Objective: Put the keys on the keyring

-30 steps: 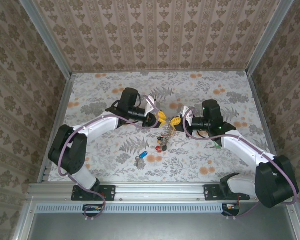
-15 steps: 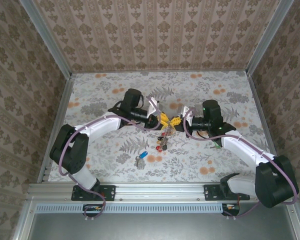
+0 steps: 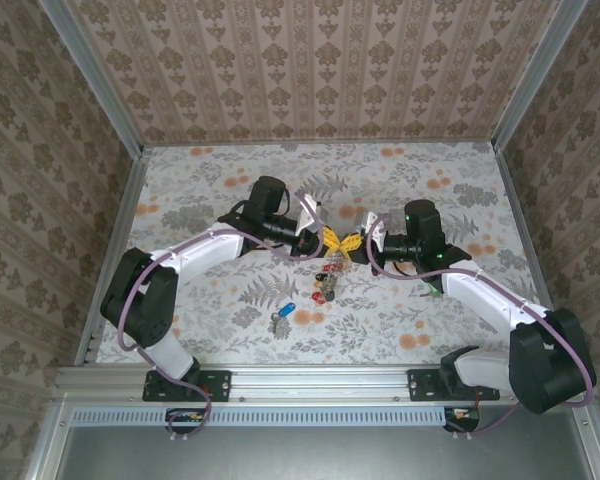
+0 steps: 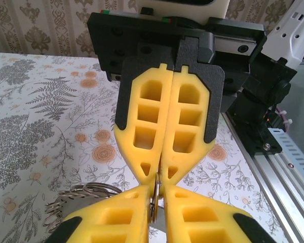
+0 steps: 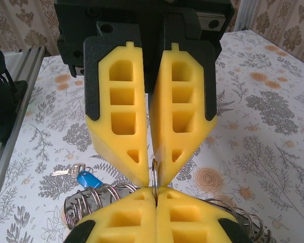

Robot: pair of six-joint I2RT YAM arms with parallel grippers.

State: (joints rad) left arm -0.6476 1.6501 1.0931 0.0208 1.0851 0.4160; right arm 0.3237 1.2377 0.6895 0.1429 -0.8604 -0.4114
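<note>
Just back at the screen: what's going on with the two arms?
Over the middle of the floral-print table, the left gripper and the right gripper face each other tip to tip. Each is pinching the large thin wire keyring, whose red, black and yellow key heads cluster on the near side of the grippers. The small silver key with a blue plastic head lies loose on the table nearer the front edge, not yet on the ring.
</note>
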